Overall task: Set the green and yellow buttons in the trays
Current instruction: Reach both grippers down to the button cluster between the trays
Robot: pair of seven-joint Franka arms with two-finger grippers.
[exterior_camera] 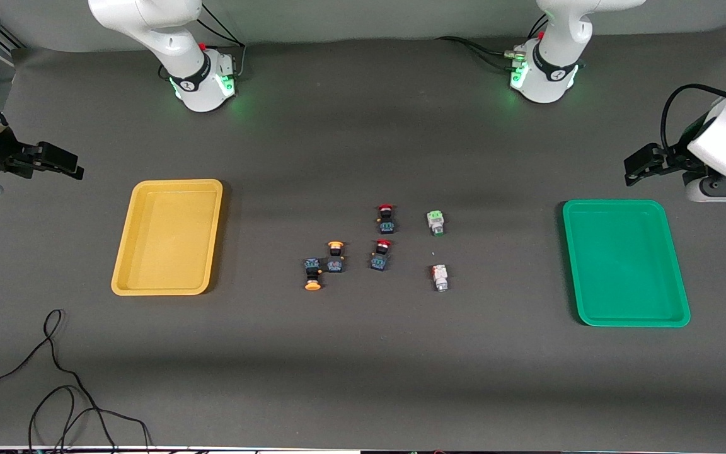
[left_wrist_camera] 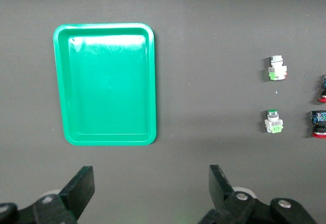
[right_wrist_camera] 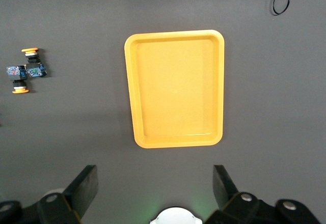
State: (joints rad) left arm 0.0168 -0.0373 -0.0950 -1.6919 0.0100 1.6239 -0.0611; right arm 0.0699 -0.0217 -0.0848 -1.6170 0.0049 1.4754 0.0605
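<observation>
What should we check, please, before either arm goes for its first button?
1. Left gripper open, holding nothing, up beside the green tray: ok.
2. Right gripper open, holding nothing, up beside the yellow tray: ok.
3. Both trays bare inside, flat on the table: ok.
4. Two yellow-capped buttons touching each other, bodies together; picking one may nudge the other: not ok.
5. Two white-grey buttons standing apart with room around each: ok.
6. Two red-capped buttons lie between the other pairs, to be left alone: ok.
</observation>
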